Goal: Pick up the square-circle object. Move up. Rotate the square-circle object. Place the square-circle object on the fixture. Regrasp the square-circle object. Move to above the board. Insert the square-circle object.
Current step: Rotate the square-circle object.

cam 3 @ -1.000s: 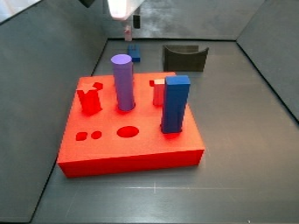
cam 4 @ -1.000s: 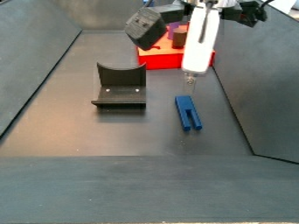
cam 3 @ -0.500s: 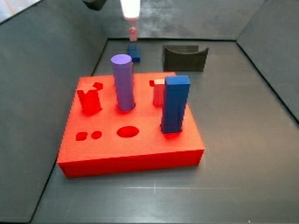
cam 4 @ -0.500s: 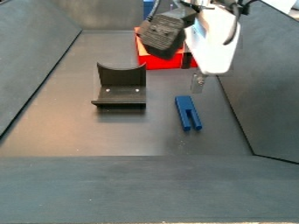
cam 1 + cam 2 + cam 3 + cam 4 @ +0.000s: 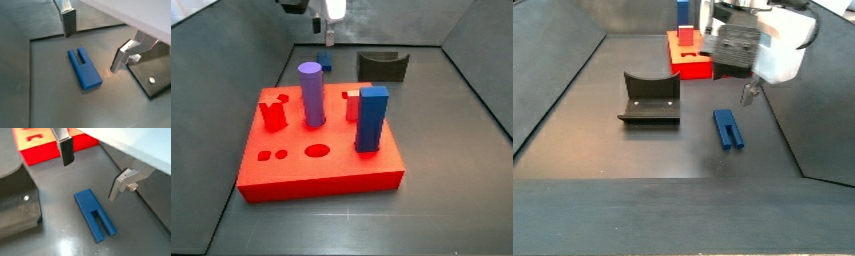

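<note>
End effector open above slotted blue square-circle object

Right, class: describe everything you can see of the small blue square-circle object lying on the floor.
The square-circle object is a small, matte blue block, plastic-looking, with a narrow slot cut into one end. It lies flat on the dark floor, beside the fixture and apart from the red board. The open gripper hangs above it; neither finger touches it.
</note>
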